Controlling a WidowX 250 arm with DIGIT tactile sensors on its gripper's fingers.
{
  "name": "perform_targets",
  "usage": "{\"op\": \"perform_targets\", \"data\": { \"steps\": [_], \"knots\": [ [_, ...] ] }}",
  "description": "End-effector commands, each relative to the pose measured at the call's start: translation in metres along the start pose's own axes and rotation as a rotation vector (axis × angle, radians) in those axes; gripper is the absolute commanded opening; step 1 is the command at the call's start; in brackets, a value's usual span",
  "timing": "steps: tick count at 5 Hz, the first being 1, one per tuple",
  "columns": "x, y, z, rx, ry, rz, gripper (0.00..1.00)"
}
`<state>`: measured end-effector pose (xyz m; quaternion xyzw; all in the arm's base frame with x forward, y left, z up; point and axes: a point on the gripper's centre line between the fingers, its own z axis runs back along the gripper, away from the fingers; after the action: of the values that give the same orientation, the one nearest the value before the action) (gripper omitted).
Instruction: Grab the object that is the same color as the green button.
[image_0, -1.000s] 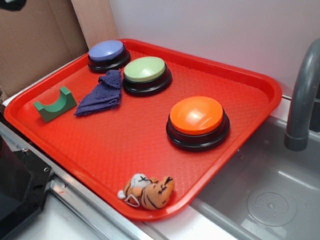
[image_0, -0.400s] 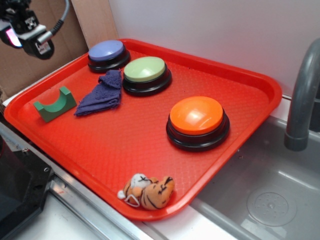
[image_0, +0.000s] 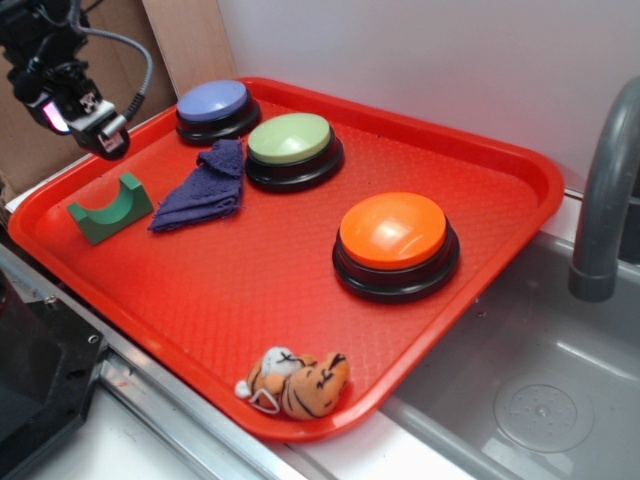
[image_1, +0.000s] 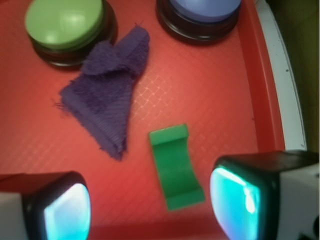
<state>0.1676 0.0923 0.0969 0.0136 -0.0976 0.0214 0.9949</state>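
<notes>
The dark-green notched block (image_0: 110, 209) (image_1: 175, 166) lies on the red tray's left side, beside a purple cloth (image_0: 203, 187) (image_1: 107, 106). The pale-green button (image_0: 292, 148) (image_1: 65, 25) stands further back on its black base. My gripper (image_0: 88, 120) (image_1: 152, 207) hangs above the tray's left rim, up and back from the block. It is open and holds nothing. In the wrist view the block shows between the two wide-apart fingers, nearer the right one (image_1: 250, 197).
A blue-purple button (image_0: 215, 108) (image_1: 202, 15) sits at the tray's back corner, a larger orange button (image_0: 395, 243) toward the right. A small plush tiger (image_0: 295, 382) lies at the red tray's (image_0: 500, 190) front edge. Sink and grey faucet (image_0: 605, 190) are at right; cardboard behind left.
The gripper, barely in view a second ago, has come down and to the right toward the tray's left rim. Nothing on the tray has moved.
</notes>
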Motion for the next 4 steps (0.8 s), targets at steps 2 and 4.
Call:
{"op": "perform_targets", "data": {
  "steps": [2,4],
  "knots": [
    [0.016,0.015,-0.052,-0.004,0.000,-0.055,1.00],
    [0.001,0.009,-0.080,-0.010,0.063,-0.088,1.00]
  ]
}}
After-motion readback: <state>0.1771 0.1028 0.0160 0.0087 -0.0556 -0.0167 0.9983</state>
